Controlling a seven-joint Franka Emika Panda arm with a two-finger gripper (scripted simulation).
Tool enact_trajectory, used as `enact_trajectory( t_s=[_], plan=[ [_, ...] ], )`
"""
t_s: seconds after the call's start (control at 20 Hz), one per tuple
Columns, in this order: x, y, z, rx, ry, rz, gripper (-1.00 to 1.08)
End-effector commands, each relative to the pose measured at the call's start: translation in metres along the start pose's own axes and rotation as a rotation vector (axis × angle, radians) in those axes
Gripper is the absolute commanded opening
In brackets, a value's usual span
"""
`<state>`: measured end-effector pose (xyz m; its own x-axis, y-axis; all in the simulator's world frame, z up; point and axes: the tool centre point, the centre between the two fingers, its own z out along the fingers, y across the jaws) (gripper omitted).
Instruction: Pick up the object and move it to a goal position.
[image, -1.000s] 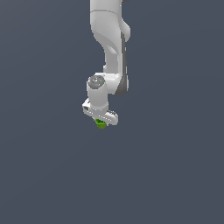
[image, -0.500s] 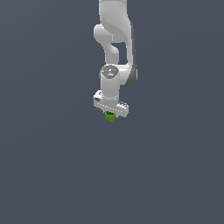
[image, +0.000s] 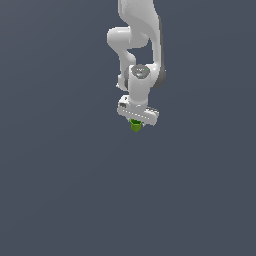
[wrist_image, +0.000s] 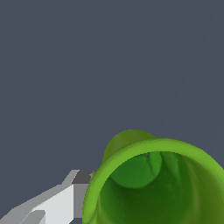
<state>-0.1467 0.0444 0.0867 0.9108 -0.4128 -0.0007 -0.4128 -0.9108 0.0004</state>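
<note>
The object is a small bright green cup (image: 135, 125) held under my white gripper (image: 136, 123), well above the dark grey ground. In the wrist view the green cup (wrist_image: 153, 183) fills the near part of the picture, its hollow inside facing the camera, with one white and grey finger (wrist_image: 65, 197) pressed against its rim. The gripper is shut on the cup. The other finger is hidden by the cup.
The white arm (image: 140, 40) comes down from above in the exterior view. A plain dark grey surface (image: 60, 190) surrounds it on all sides. No goal marker shows.
The arm has carried the green cup to the exterior view's right and slightly upward over the last second. The wrist has turned a little. The grip on the cup is unchanged.
</note>
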Motion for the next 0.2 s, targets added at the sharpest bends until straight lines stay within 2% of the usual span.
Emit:
enact_trajectory(
  t_s=[0.0,0.15],
  plan=[
    [-0.0061,-0.0040,-0.0028,0.000,0.001,0.001,-1.00],
    [-0.0084,-0.0055,-0.0037,0.000,0.001,0.001,-1.00]
  ],
)
